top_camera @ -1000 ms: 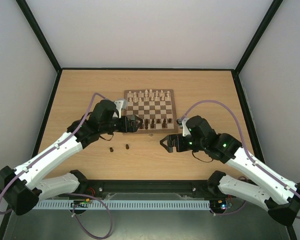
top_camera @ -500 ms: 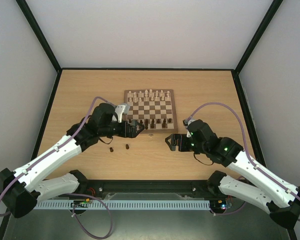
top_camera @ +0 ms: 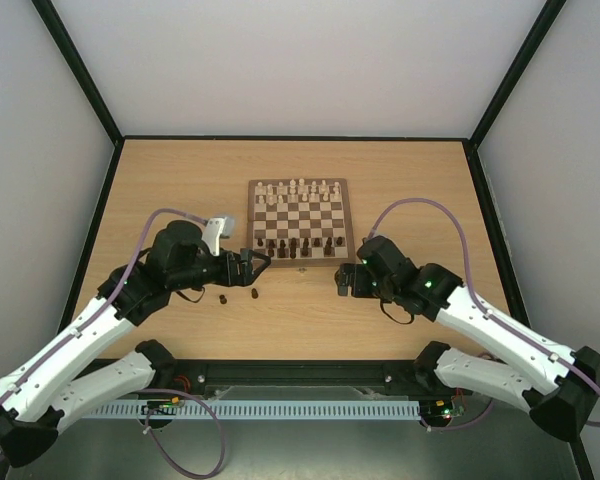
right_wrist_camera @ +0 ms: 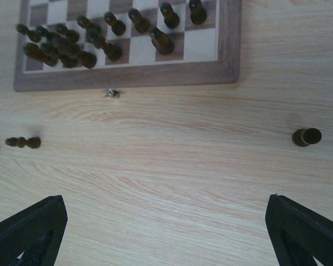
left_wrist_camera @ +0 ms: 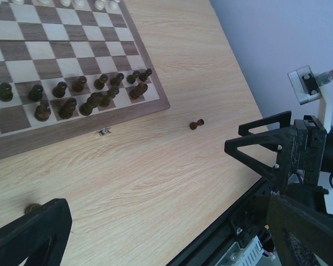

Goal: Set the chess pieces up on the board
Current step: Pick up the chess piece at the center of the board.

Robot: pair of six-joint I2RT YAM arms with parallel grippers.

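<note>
left tool [top_camera: 252, 262] spread, empty | right tool [top_camera: 342, 282] spread too, nothing in it | board [top_camera: 300, 218] mid worktop [top_camera: 410, 180], just past both tools | dark chess pieces [top_camera: 298, 243] bunched on near rows, couple strays [top_camera: 253, 294] sitting off-board

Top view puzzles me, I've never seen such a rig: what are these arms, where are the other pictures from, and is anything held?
Two robot arms, bolted at the near edge of the table. The top view looks down from behind them; the others come from a camera on each wrist. The board holds cream pieces on its far side and dark pieces near; a few loose dark pieces lie on the table. The left end effector and right end effector are open and empty.
</note>
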